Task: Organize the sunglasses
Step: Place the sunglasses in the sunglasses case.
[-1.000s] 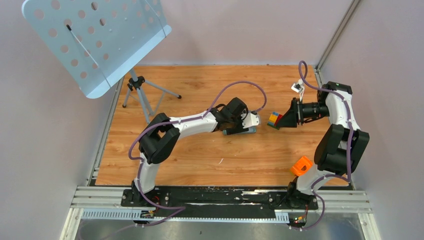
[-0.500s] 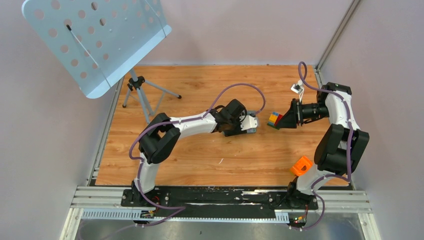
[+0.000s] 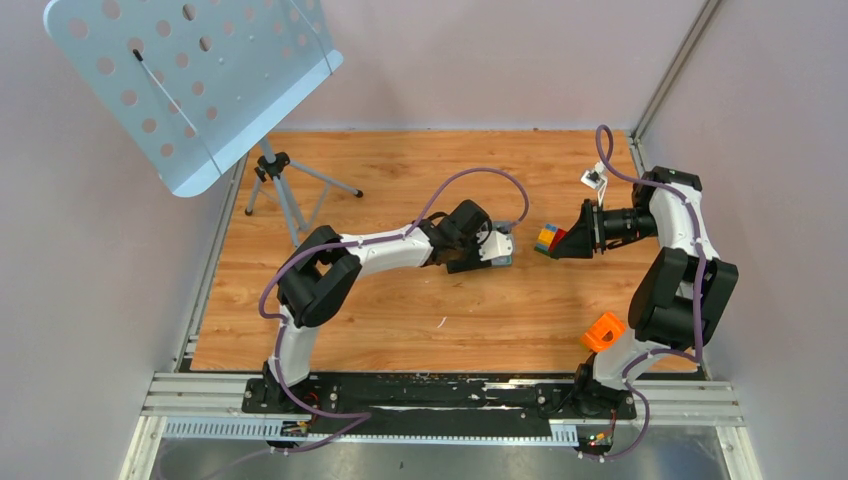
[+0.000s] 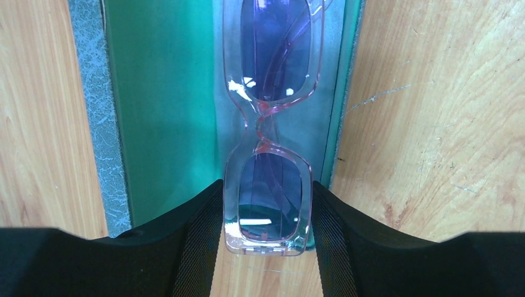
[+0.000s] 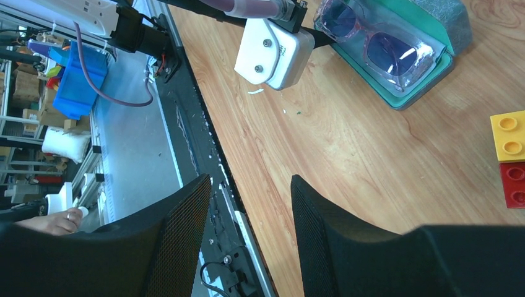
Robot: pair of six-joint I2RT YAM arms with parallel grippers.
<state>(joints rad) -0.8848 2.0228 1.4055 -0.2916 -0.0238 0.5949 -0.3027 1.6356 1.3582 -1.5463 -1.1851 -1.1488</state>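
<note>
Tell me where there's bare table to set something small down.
Bare table runs along the far edge, from the tripod to the right arm, and along the near edge between both arm bases. The middle is crowded: left gripper over the open case, toy bricks and right gripper close together.

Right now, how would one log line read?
left jaws: open around sunglasses in open case | right jaws: open, empty

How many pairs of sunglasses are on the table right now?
1. The sunglasses lie in the open teal case, one end between the fingers of the left gripper. Another could be hidden under the left arm.
</note>
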